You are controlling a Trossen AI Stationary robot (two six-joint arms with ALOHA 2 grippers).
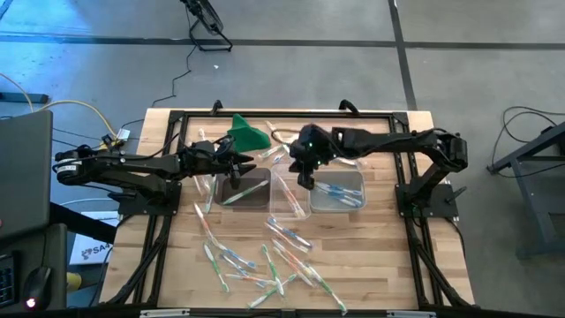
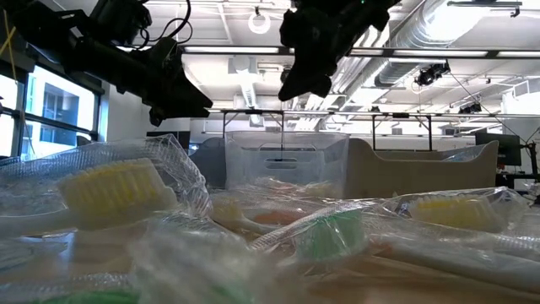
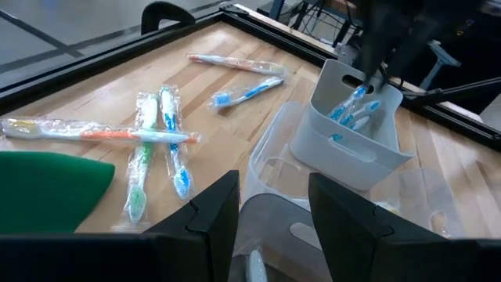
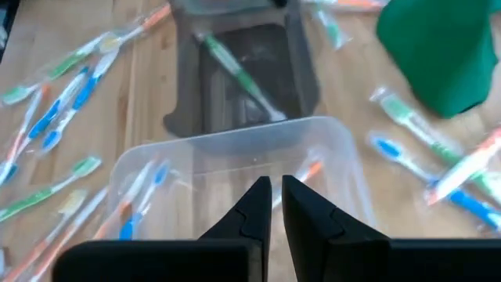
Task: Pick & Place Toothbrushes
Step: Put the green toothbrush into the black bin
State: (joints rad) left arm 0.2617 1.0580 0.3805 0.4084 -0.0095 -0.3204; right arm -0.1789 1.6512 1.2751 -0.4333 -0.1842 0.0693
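Three tubs stand in a row mid-table. The left tub (image 1: 244,191) looks dark and holds a green toothbrush (image 4: 239,74). The middle tub (image 4: 235,157) is clear. The right tub (image 3: 352,133) holds blue toothbrushes (image 1: 340,192). Several wrapped toothbrushes (image 1: 265,256) lie flat on the near part of the table, and a few more (image 3: 156,137) lie at the far side. My left gripper (image 3: 270,219) hangs open above the left tub's far end, nothing between its fingers. My right gripper (image 4: 274,204) is shut and empty, pointing slantwise down over the middle tub.
A green cloth-like lump (image 1: 248,134) lies at the far side of the table, just beyond my left gripper. A black frame (image 1: 177,119) runs round the tabletop. In the low view, wrapped toothbrushes (image 2: 118,190) fill the foreground before the tubs (image 2: 278,160).
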